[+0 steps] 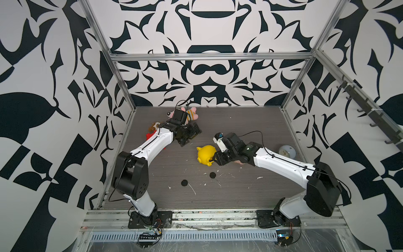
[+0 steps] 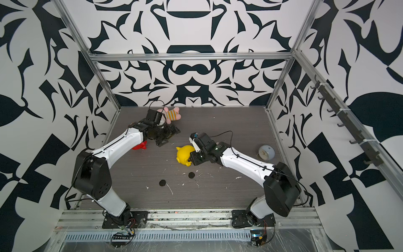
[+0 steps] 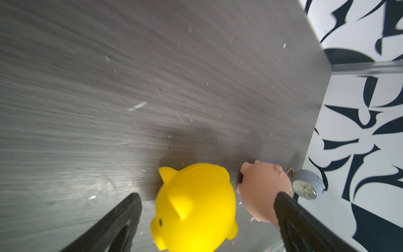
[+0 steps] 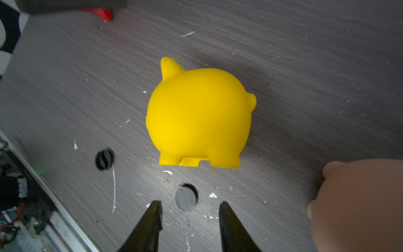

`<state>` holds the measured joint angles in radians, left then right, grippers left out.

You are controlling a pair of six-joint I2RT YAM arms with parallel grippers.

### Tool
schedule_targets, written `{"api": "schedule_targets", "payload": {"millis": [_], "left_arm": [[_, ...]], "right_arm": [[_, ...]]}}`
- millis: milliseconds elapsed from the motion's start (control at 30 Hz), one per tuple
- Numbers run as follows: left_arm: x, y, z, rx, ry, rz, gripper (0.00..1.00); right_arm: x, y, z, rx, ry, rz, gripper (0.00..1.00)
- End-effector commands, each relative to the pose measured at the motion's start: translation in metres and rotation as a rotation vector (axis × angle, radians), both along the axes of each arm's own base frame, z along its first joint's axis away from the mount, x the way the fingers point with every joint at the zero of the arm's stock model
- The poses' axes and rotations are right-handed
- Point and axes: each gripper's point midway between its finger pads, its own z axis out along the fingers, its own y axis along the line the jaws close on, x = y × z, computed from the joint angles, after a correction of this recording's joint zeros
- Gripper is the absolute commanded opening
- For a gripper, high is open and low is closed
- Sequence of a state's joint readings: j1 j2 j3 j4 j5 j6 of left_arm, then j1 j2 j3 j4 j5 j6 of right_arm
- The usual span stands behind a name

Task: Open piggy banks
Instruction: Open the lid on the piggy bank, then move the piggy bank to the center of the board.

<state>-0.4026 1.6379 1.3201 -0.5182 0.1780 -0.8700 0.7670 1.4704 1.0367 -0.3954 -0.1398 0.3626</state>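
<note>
1. The right gripper [image 4: 189,204] has its jaws partway apart with nothing clamped. A loose black plug [image 4: 185,199] lies flat on the table [image 1: 239,131], right under the gap between the tips. I can't tell whether a tip is touching it.
2. The left gripper [image 3: 208,196] has its jaws spread wide and is empty. It hangs over the far-left part of the table, aimed toward the pigs.
3. The yellow piggy bank [image 1: 205,155] is about mid-table, lying on its side with its feet toward the near edge. The peach-pink piggy bank [image 3: 261,187] is just to its right with a small gap, mostly tucked under the right arm in both top views. The red piggy bank [image 2: 139,145] is over on the left, mostly hidden by the left arm.
4. A second plug [image 4: 104,159] sits to the left of the first one, toward the near edge. With two plugs out, my guess is two banks are open and one is left. No belly hole shows, so I can't say which.
5. The step in hand looks like letting go of the plug and backing off. I'd lift straight up before swinging sideways, so the tips don't flick the plug or nudge the yellow pig. Smooth round plastic like that probably rolls easily.
6. If the peach one is next, its belly isn't showing. Roll it belly-out, have the left gripper pin the body, then pinch the plug's rim and pull straight. Mind the clock [image 1: 286,152] by the right edge.
</note>
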Motion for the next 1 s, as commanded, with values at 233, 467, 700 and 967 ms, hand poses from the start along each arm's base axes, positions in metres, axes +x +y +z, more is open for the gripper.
{"api": "schedule_targets", "payload": {"millis": [233,467,700,967], "left_arm": [[0.005,0.110,0.044,0.026,-0.187,0.324,1.00],[-0.014,0.142,0.047,0.001,-0.228,0.413,0.99],[-0.018,0.148,0.042,-0.010,-0.218,0.422,0.99],[-0.014,0.138,0.043,-0.064,-0.217,0.380,0.99]], "right_arm": [[0.003,0.035,-0.009,0.280,0.102,-0.093,0.67],[0.033,0.045,-0.020,0.250,0.076,-0.168,0.85],[0.065,0.062,-0.028,0.215,0.033,-0.188,0.86],[0.110,0.109,-0.026,0.205,-0.013,-0.115,0.80]]}}
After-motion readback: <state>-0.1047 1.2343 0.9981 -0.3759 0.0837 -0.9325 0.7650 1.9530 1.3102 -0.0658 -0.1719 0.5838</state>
